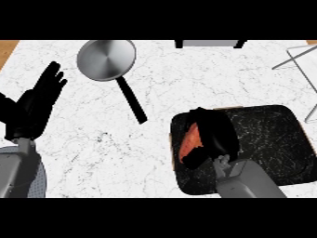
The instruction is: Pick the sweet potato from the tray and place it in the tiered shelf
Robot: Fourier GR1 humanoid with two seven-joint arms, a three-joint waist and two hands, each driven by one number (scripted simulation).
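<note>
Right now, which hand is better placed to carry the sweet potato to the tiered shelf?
The right hand: its fingers curl round the sweet potato over the tray, and the tiered shelf stands on that side. The left hand rests open far left.

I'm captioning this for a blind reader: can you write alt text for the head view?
The right robot hand curls over an orange sweet potato on a dark tray on the white marble counter. The left robot hand rests open at left; a metal pan and a wire shelf sit farther back.
</note>
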